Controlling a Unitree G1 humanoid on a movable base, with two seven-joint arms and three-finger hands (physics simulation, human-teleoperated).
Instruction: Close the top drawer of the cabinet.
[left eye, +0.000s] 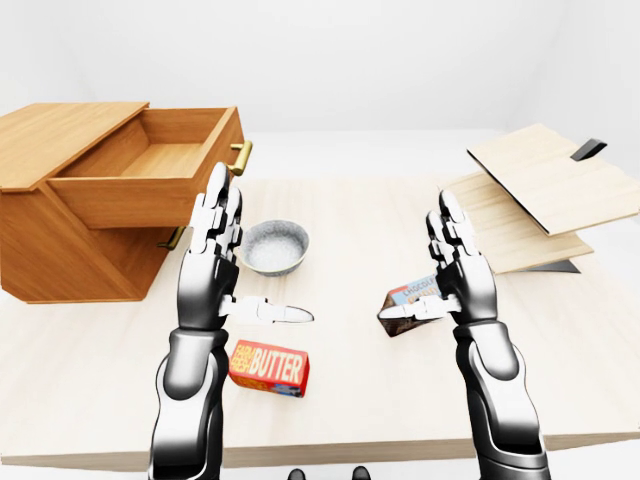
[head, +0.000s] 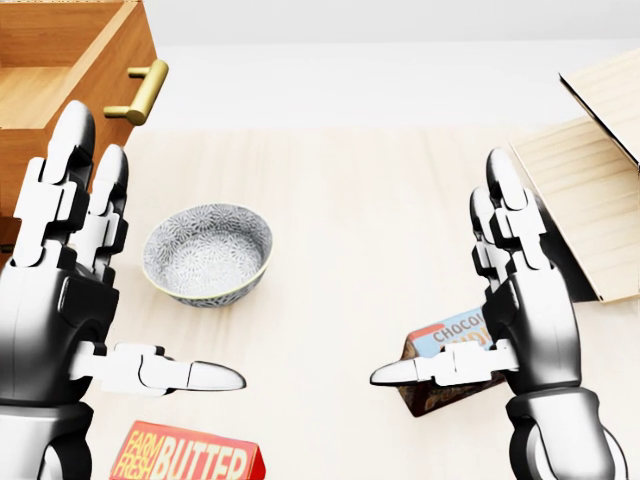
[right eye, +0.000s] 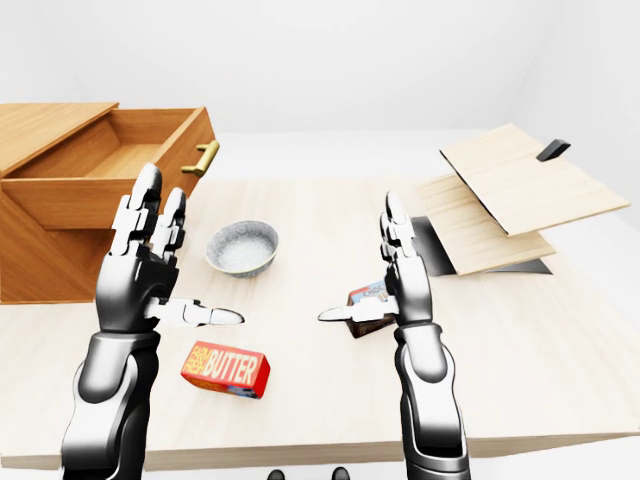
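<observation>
Top drawer (left eye: 150, 170) stood pulled out of the cabinet (left eye: 60, 225) — far left of tabletop (left eye: 360, 215). Left hand (head: 75, 300) and right hand (head: 500, 300) were both raised, fingers spread, holding nothing.

Head view: taken from the robot's head, tilted steeply down onto the table (head: 360, 200), close to the surface; only a corner of the top drawer (head: 60, 60) enters at upper left. Left-eye and right-eye views: a paired set from the same head, aimed less steeply and taking in more, showing most of the cabinet (left eye: 60, 230), the far table edge and the pale wall. The right-eye view is offset slightly, so its contents sit further left. All three views share the bowl (head: 207, 253), the butter box (left eye: 269, 368), the pudding box (right eye: 368, 305) and the wooden boards (right eye: 520, 190) at right.
</observation>
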